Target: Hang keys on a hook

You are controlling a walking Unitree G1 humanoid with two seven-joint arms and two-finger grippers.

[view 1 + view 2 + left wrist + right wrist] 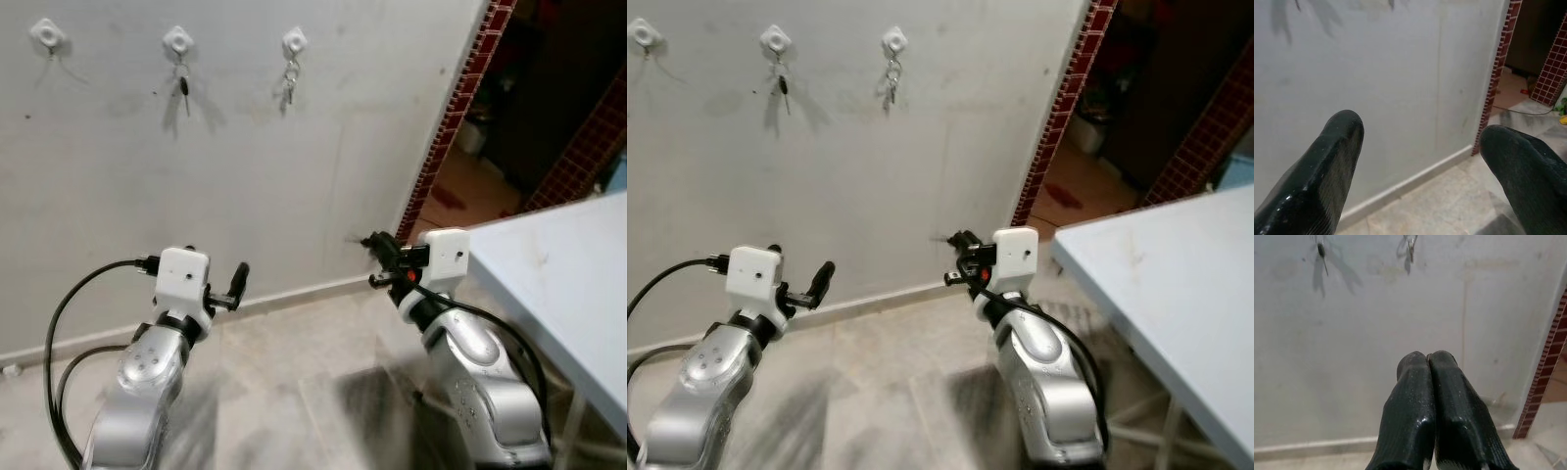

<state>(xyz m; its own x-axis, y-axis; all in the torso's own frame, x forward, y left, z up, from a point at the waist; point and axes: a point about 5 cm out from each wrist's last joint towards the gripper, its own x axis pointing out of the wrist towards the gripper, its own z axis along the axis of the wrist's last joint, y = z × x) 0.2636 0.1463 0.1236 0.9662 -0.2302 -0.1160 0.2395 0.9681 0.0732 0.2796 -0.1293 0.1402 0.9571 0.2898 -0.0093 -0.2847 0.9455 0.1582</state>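
High on the wall (118,147) to the left of the pressed-together right gripper (375,257), one hook (47,34) was free and should be aimed for.

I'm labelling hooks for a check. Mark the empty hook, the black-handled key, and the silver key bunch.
empty hook (47,34): left eye view, its white base plate.
black-handled key (183,87): left eye view, its dark head.
silver key bunch (289,86): left eye view, the hanging keys.

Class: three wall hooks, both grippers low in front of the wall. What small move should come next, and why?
Probably move toward the left hook, task not done yet: keys hang on the middle hook and right hook, the left hook is bare, the right gripper is shut on a thin key, and the left gripper is open.
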